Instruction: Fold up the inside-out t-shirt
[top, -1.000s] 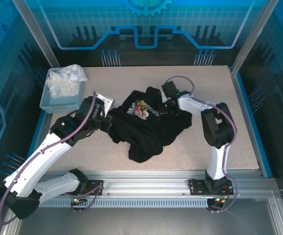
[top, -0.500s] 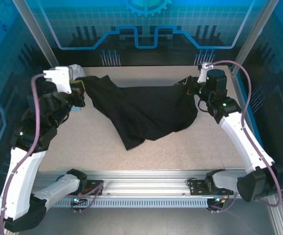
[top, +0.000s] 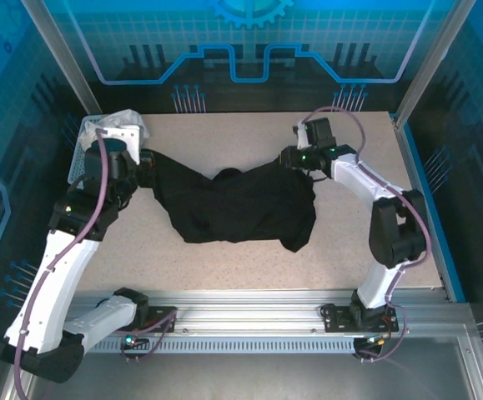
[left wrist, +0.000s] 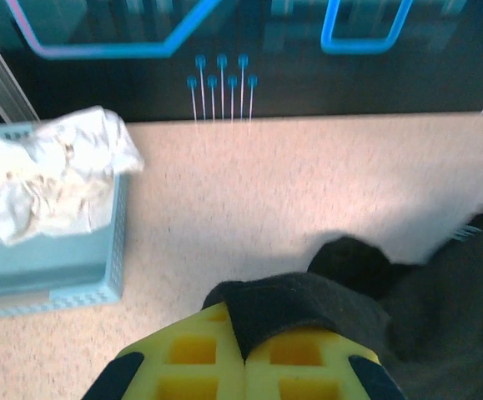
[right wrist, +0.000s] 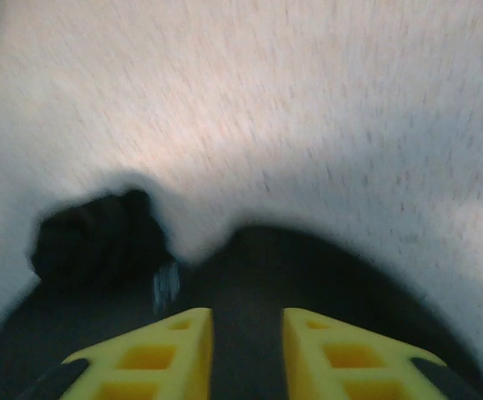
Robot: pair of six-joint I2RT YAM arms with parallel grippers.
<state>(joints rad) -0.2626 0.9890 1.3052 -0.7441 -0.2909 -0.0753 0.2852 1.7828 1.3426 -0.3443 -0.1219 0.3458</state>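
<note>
Jaws, left: pressed together on a fold of black cloth. The left gripper [left wrist: 244, 337] pinches the left end of the inside-out t-shirt [top: 237, 204].
Jaws, right: the right gripper [right wrist: 247, 337] has its yellow fingers [right wrist: 162, 350] apart with a plain gap. Black cloth lies under and between them, and nothing looks nipped.
Shirt: on the table [top: 249, 133], between the two arms. It runs as a dark band from one gripper to the other and is bunched and thicker toward its near right corner. No print shows from above.
Step in hand: my judgement is laying the shirt out flat before any fold is made.
Doing it well: the right end likely needs a firm pinch at a hem or shoulder corner, not in the loose middle. Both ends should then be drawn apart evenly and low over the table, so the bunched corner smooths out instead of dragging.
Watch for: the right wrist view is blurred, so seams are hard to pick out.
Neighbour: the blue basket [left wrist: 74, 267] holding a white cloth [left wrist: 49, 171] stands near the left gripper. Pulling further left risks draping a sleeve over it.
</note>
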